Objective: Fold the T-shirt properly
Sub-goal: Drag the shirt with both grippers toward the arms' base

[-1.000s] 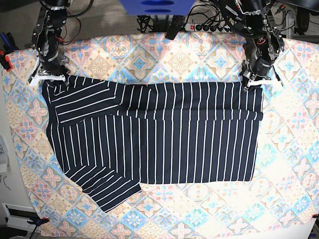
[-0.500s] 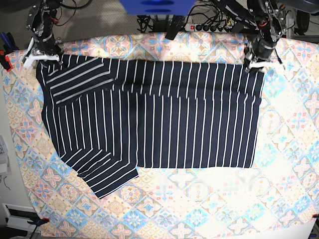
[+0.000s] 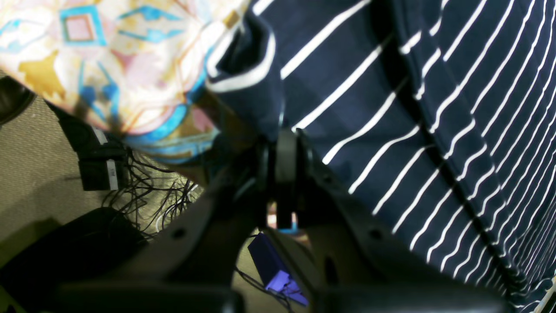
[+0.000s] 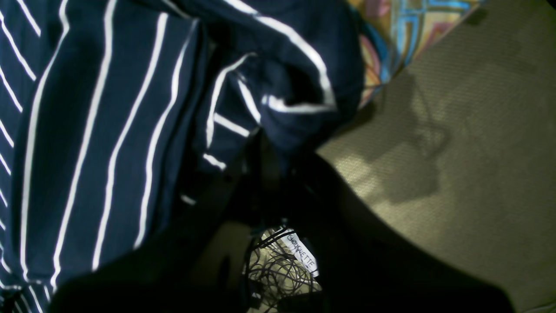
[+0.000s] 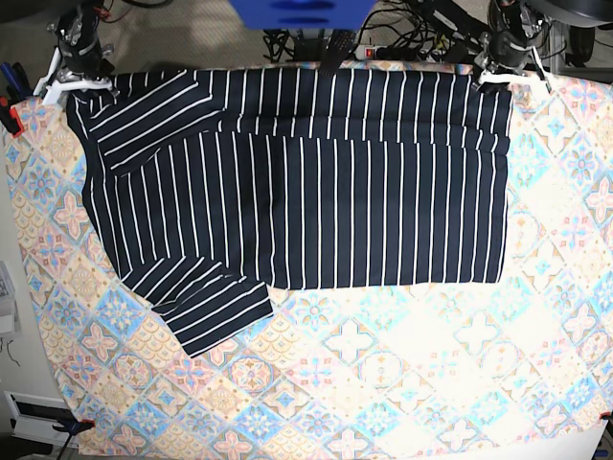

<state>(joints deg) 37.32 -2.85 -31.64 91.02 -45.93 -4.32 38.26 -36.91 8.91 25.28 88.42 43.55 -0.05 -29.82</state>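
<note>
The dark navy pinstriped T-shirt (image 5: 306,192) lies spread across the patterned cloth (image 5: 383,383), its upper edge stretched along the table's far side. My left gripper (image 5: 503,75) is shut on the shirt's far right corner; in the left wrist view its fingers (image 3: 282,139) pinch a bunched hem of the T-shirt (image 3: 391,130). My right gripper (image 5: 77,81) is shut on the far left corner, and the right wrist view shows crumpled T-shirt fabric (image 4: 87,130) in that gripper (image 4: 269,148). One sleeve (image 5: 215,311) sticks out at the lower left. The other sleeve (image 5: 153,115) lies folded over the body.
Cables and a power strip (image 5: 402,48) lie on the floor beyond the far edge, beside a blue block (image 5: 302,14). A red clamp (image 5: 10,115) grips the cloth at the left edge, another clamp (image 5: 77,425) at the bottom left corner.
Both grippers have pulled away toward the table's far edge, dragging the shirt's top edge with them. The folded-over band is still there and the whole shirt has slid farther back.
</note>
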